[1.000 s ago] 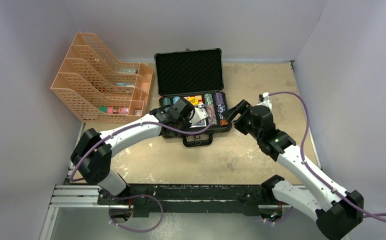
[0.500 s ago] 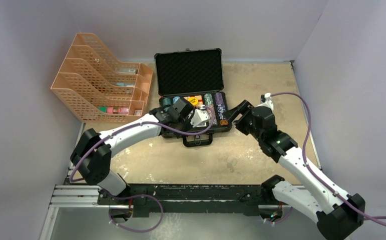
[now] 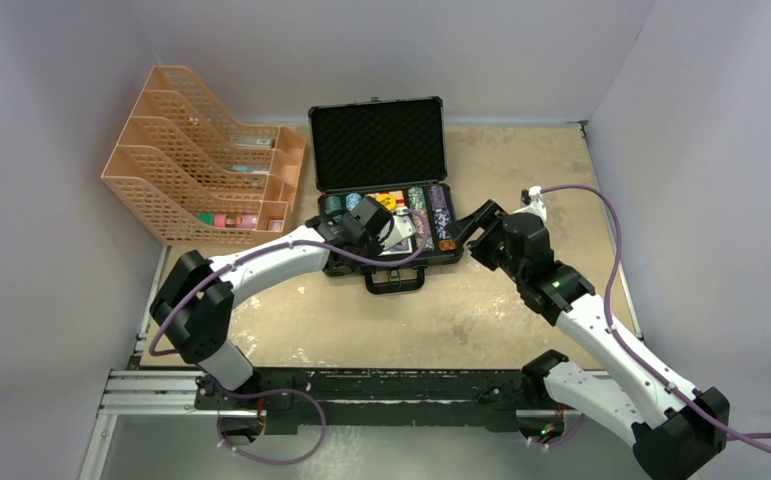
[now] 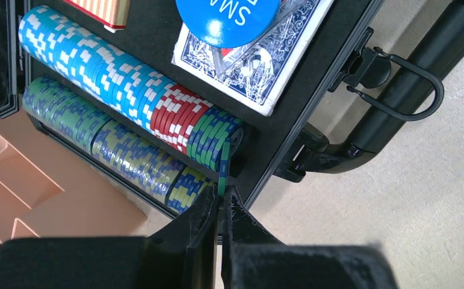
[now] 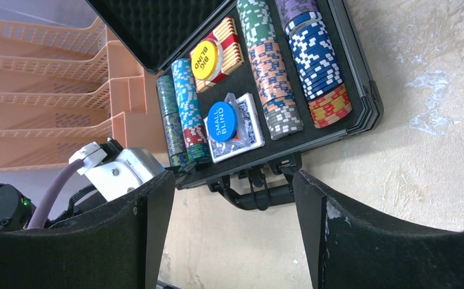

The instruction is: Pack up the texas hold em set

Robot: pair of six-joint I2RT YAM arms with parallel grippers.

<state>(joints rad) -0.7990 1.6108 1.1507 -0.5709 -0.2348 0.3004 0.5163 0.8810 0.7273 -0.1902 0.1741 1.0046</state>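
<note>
The black case lies open at mid table, lid up, rows of poker chips in its foam tray. My left gripper is shut on one green chip, held on edge at the near end of the blue, red and green row. A blue-white card deck lies beside that row with a blue "small blind" disc on it. My right gripper hangs open and holds nothing, just off the case's right front corner, above the tabletop near the handle.
An orange mesh file organiser stands left of the case, close to my left arm. A yellow "big blind" disc rests on an orange-striped deck in the tray. Grey walls close in on both sides.
My left gripper has shifted slightly left and farther over the case's left chip rows, still holding the chip, and its elbow has swung right. The right arm has barely moved.
</note>
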